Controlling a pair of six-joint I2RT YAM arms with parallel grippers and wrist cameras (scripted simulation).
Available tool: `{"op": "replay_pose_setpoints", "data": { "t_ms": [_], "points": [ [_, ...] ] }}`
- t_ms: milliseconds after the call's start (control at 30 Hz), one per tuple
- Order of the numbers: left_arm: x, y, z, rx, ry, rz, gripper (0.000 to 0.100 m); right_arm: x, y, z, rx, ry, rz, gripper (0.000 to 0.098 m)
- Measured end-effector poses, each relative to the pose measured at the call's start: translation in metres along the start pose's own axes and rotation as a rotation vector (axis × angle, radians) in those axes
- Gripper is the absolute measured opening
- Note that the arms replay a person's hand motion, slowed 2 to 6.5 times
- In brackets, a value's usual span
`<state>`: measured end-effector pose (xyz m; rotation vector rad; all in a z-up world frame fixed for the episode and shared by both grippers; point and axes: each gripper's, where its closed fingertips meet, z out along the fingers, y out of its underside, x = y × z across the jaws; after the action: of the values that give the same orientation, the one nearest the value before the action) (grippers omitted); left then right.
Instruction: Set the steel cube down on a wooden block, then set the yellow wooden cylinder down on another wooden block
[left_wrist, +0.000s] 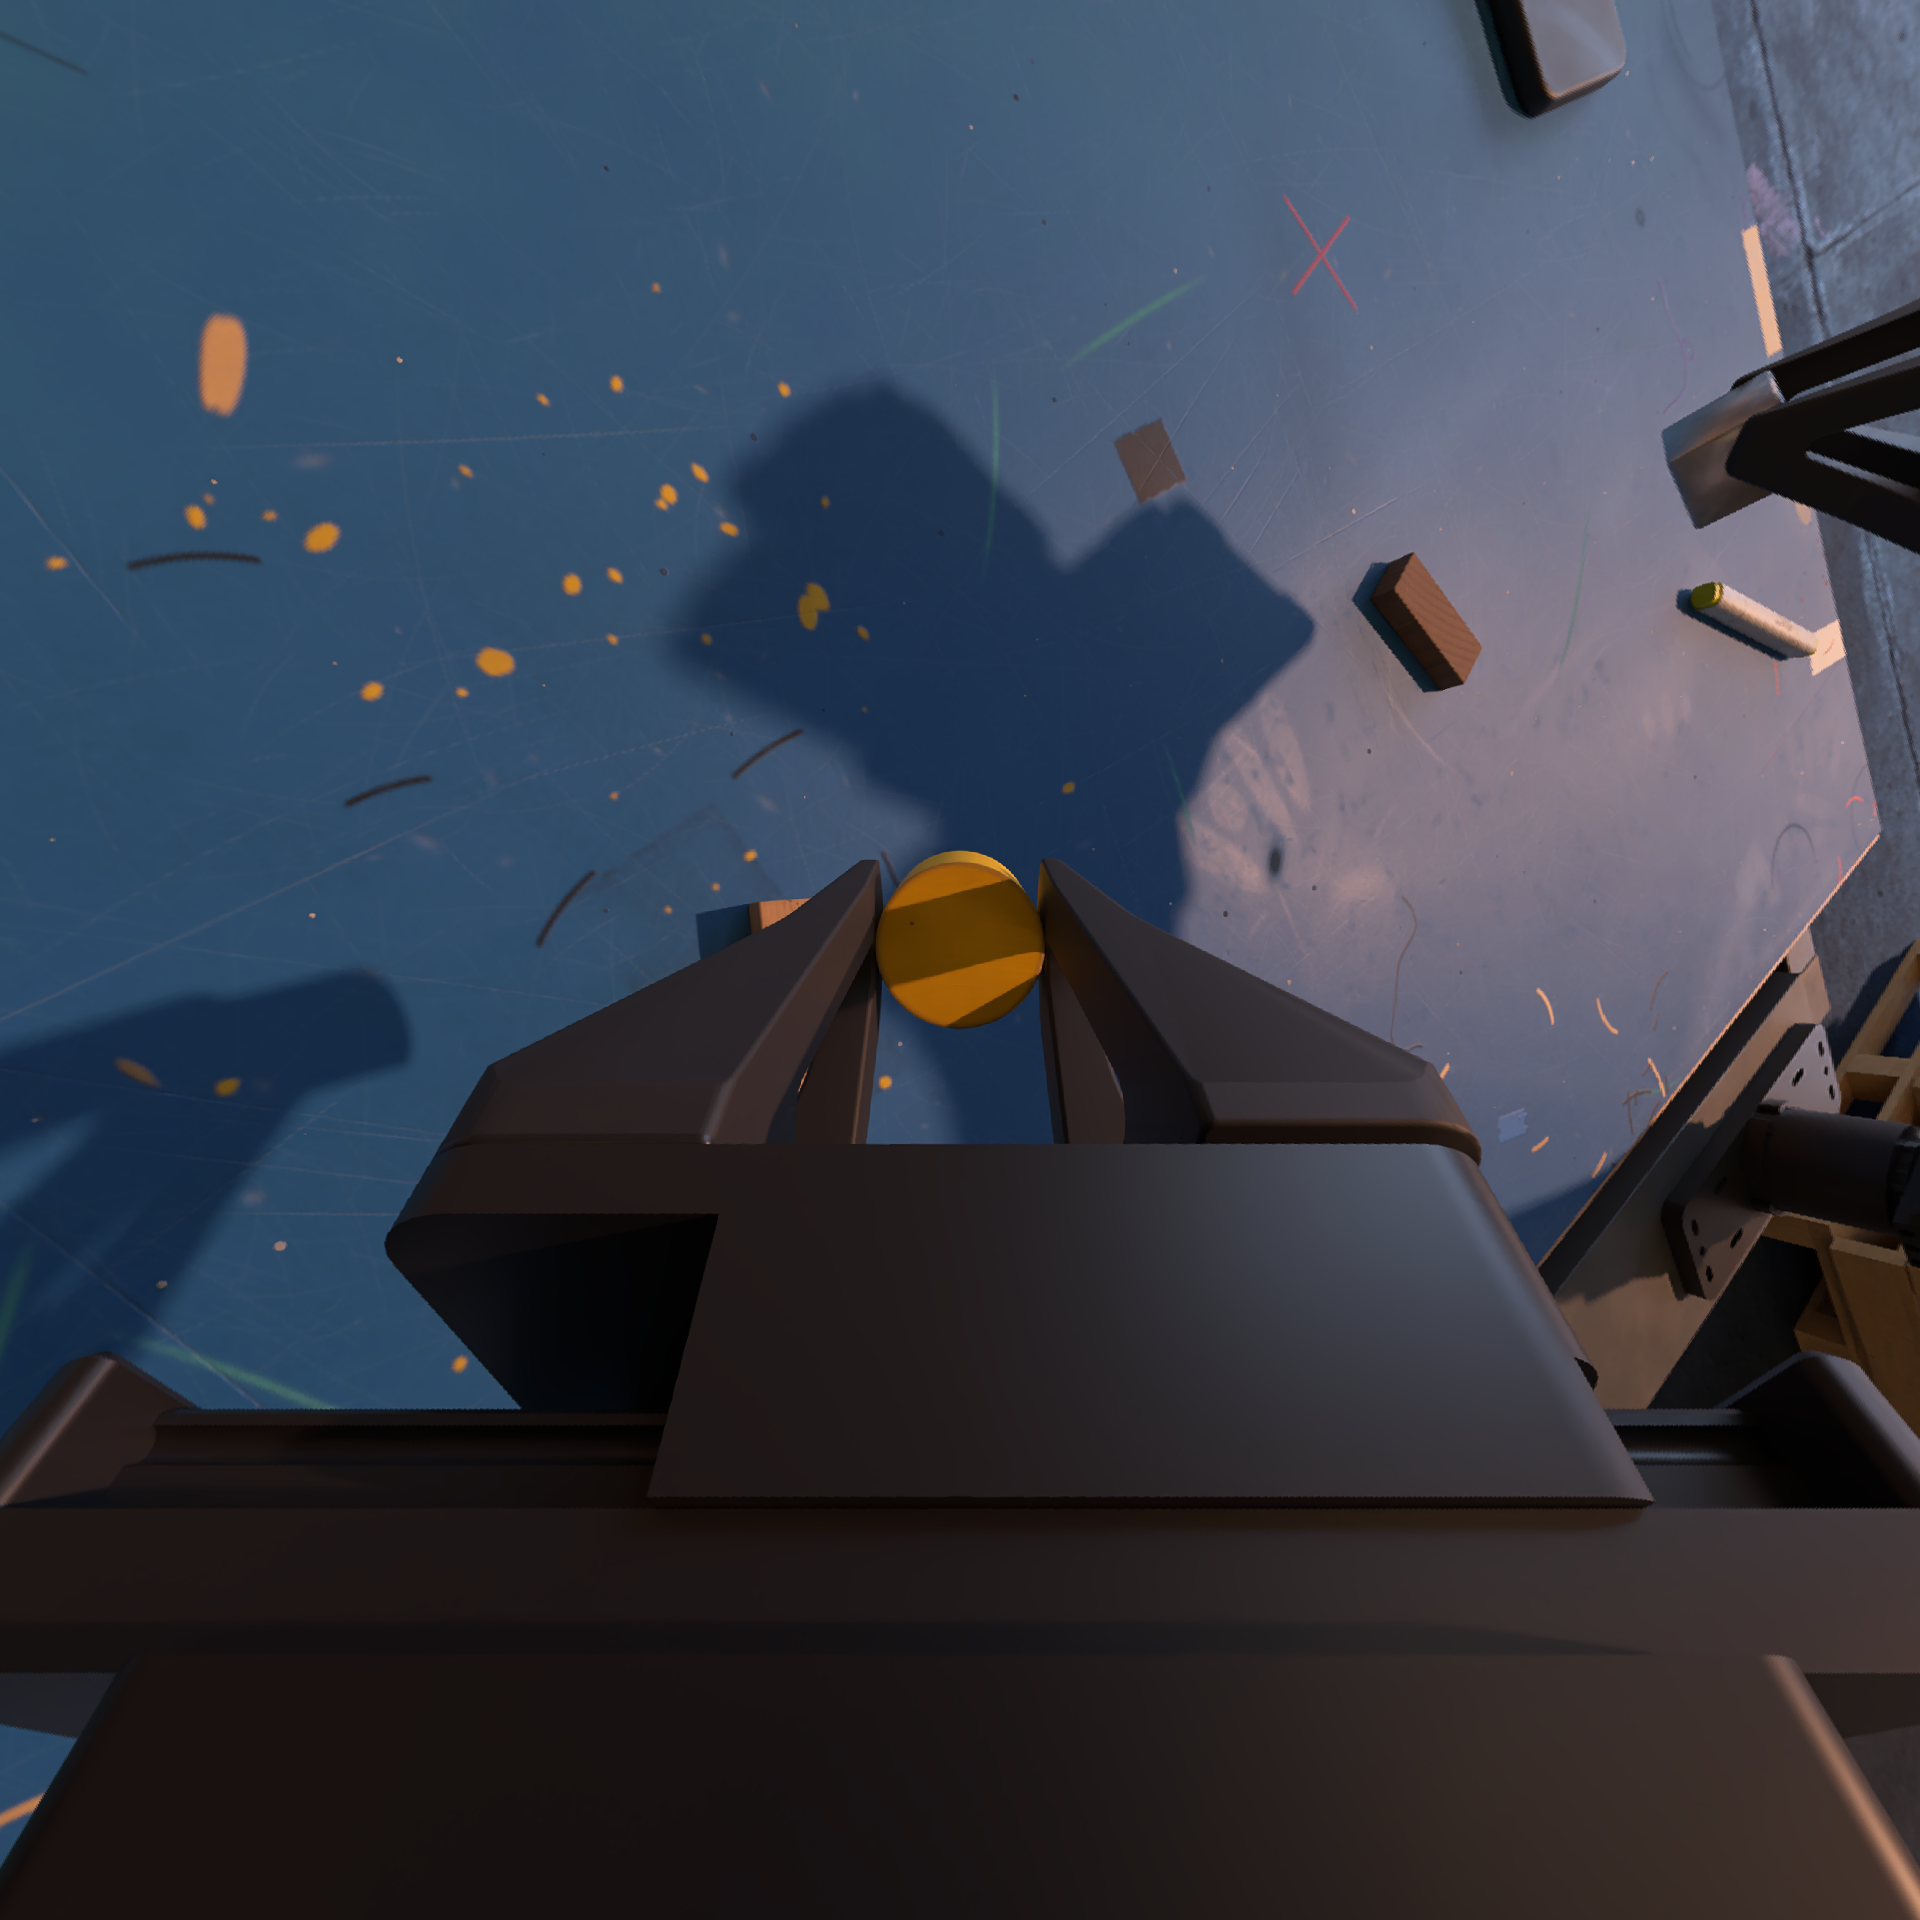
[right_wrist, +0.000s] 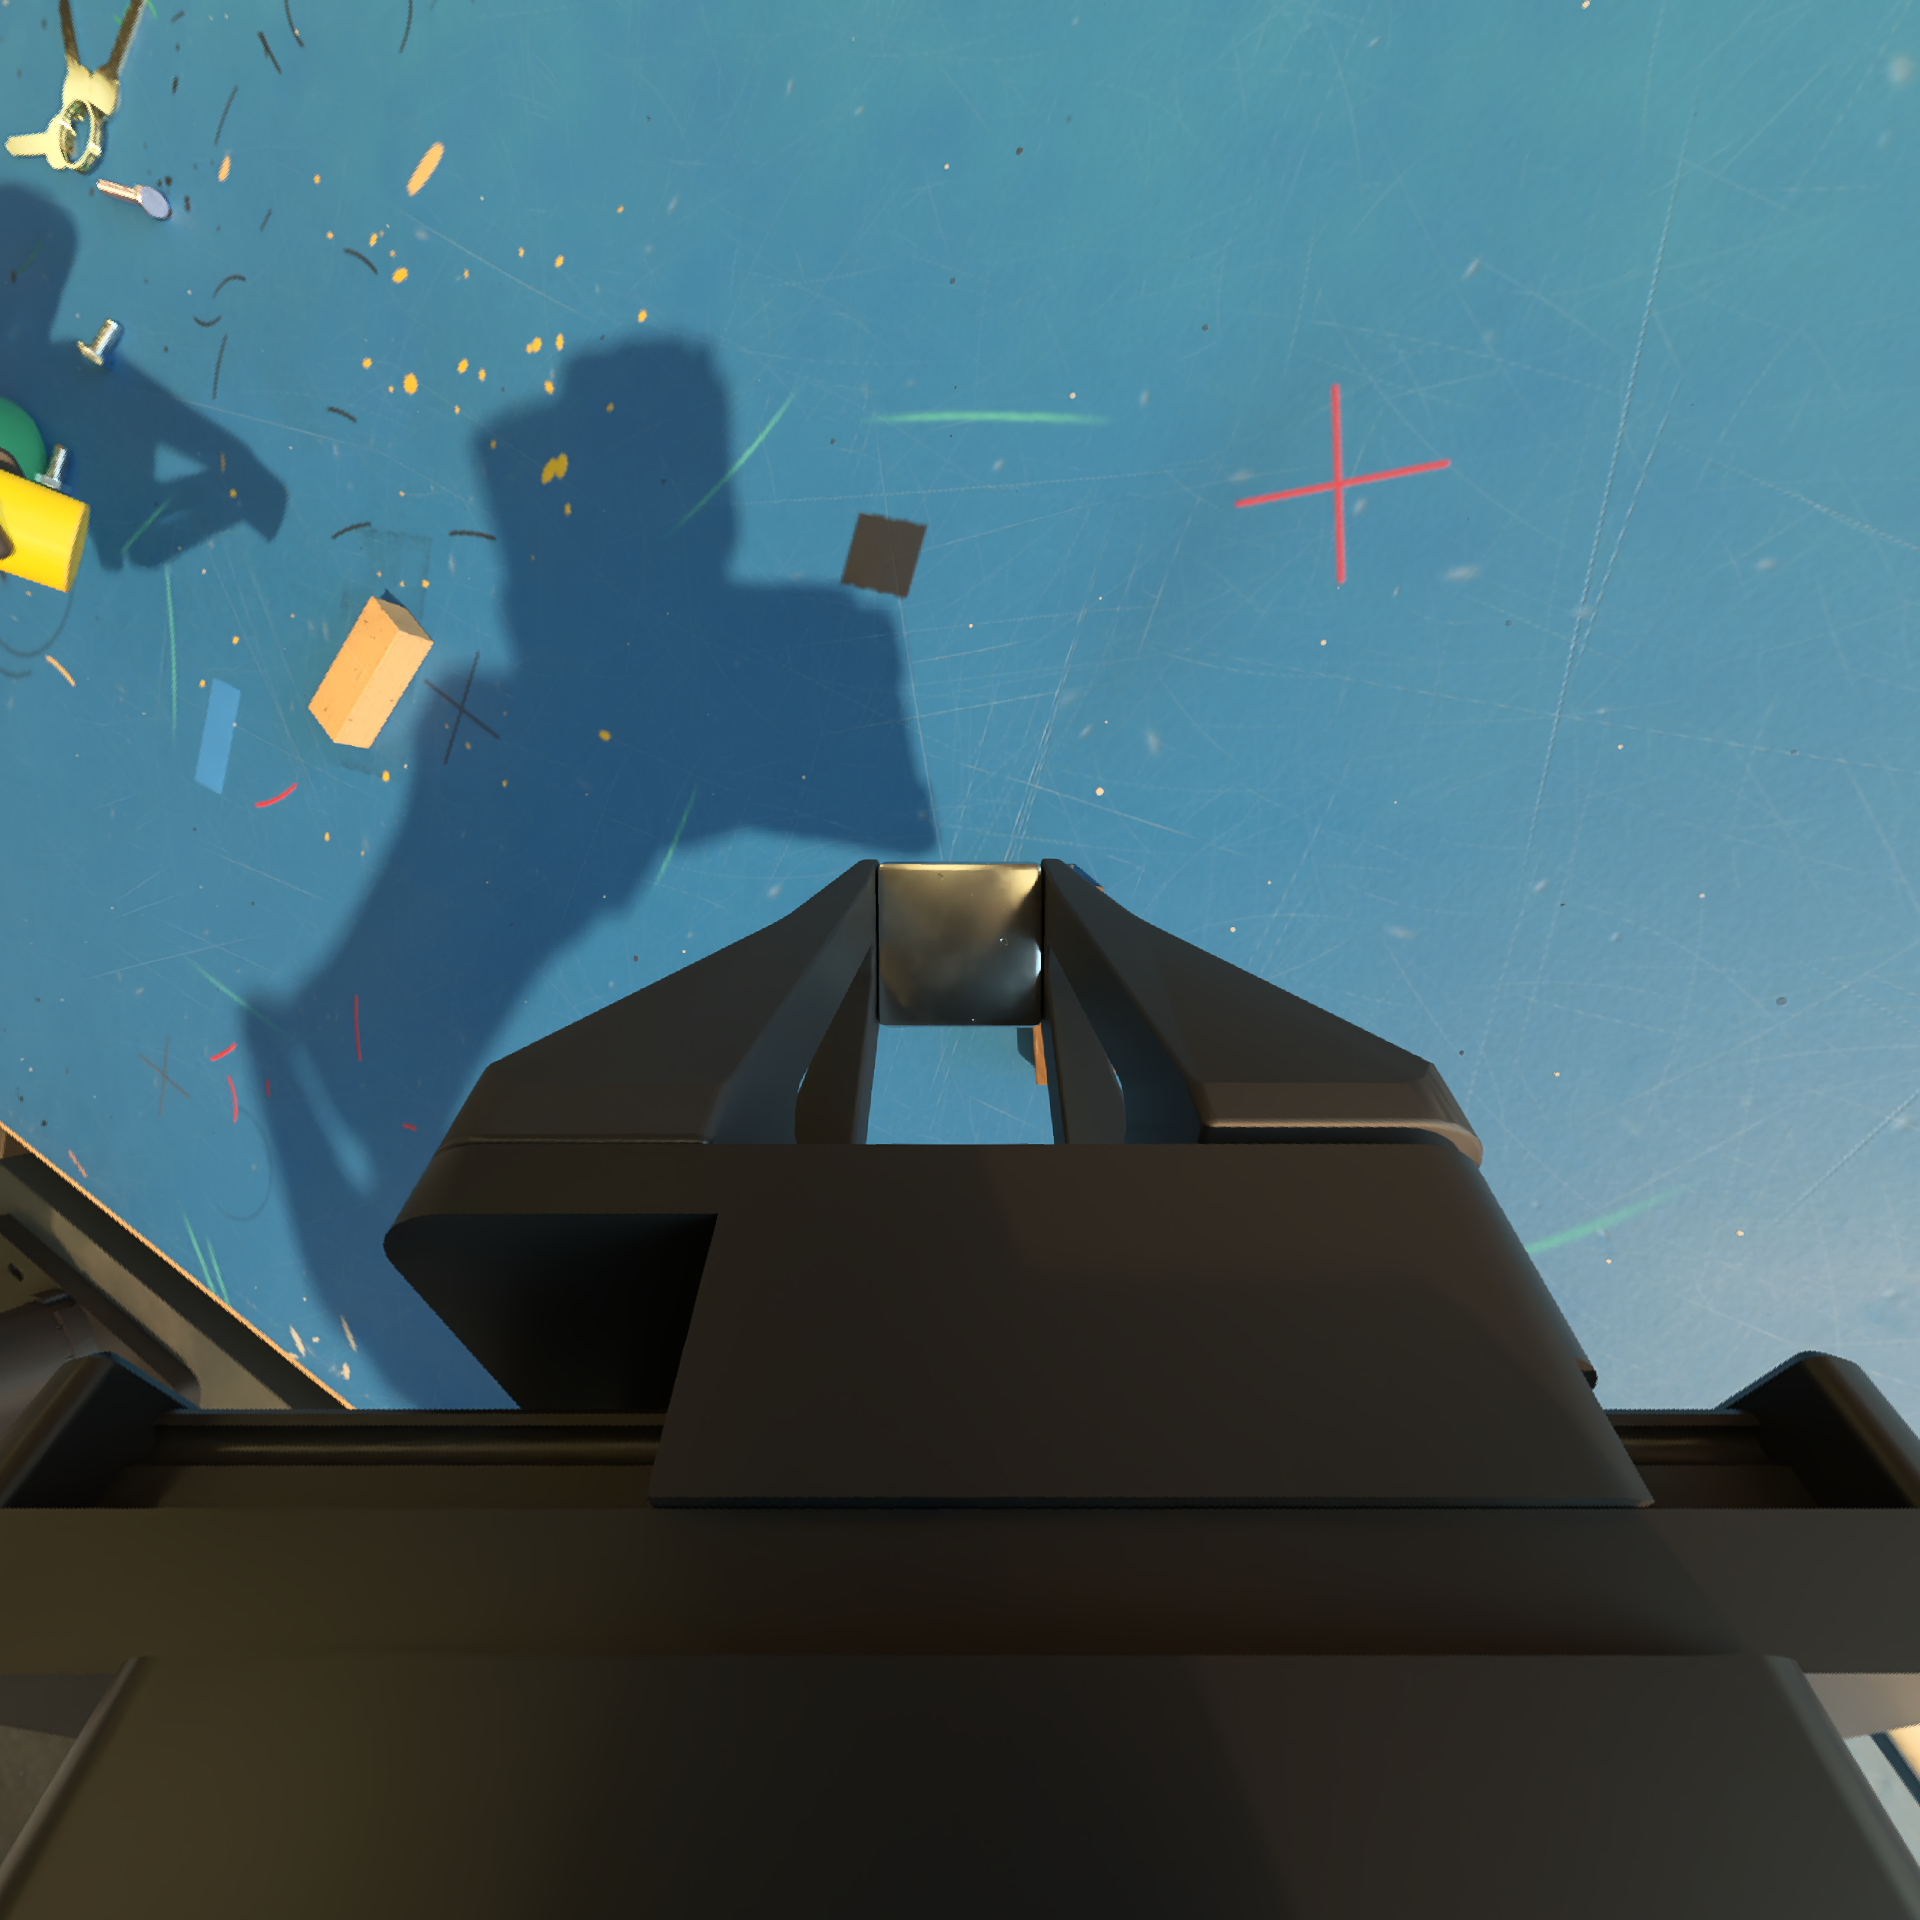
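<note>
My left gripper (left_wrist: 959, 883) is shut on the yellow wooden cylinder (left_wrist: 959, 940) and holds it above the blue table. A light wooden block (left_wrist: 777, 914) peeks out behind its left finger; the same block (right_wrist: 371, 673) lies on the table in the right wrist view. A darker wooden block (left_wrist: 1427, 621) lies farther right. My right gripper (right_wrist: 959, 883) is shut on the steel cube (right_wrist: 959, 940), held above the table; a sliver of orange wood (right_wrist: 1039, 1055) shows below it. This gripper, with the cube (left_wrist: 1699, 468), also shows at the right edge of the left wrist view.
A flat brown patch (left_wrist: 1149, 460) and a red cross (right_wrist: 1338, 480) mark the table. A white marker (left_wrist: 1756, 621) lies near the table's right edge (left_wrist: 1860, 727). Bolts (right_wrist: 101, 341), a brass clamp (right_wrist: 78, 120) and green and yellow pieces (right_wrist: 42, 540) crowd the right wrist view's left side.
</note>
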<state>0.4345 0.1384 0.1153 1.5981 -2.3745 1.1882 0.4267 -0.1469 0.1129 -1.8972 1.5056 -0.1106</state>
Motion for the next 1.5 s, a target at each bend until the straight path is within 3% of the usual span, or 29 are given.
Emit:
{"op": "replay_pose_setpoints", "data": {
  "t_ms": [1067, 1500],
  "points": [
    [-0.002, 0.002, 0.003, 0.028, -0.003, 0.017, 0.025, 0.001, 0.01, 0.005, -0.01, 0.008, -0.005, 0.0251],
    [-0.009, 0.022, 0.013, -0.055, -0.047, 0.042, 0.025, 0.004, 0.028, 0.015, -0.051, 0.037, -0.019, 0.0251]
  ]
}}
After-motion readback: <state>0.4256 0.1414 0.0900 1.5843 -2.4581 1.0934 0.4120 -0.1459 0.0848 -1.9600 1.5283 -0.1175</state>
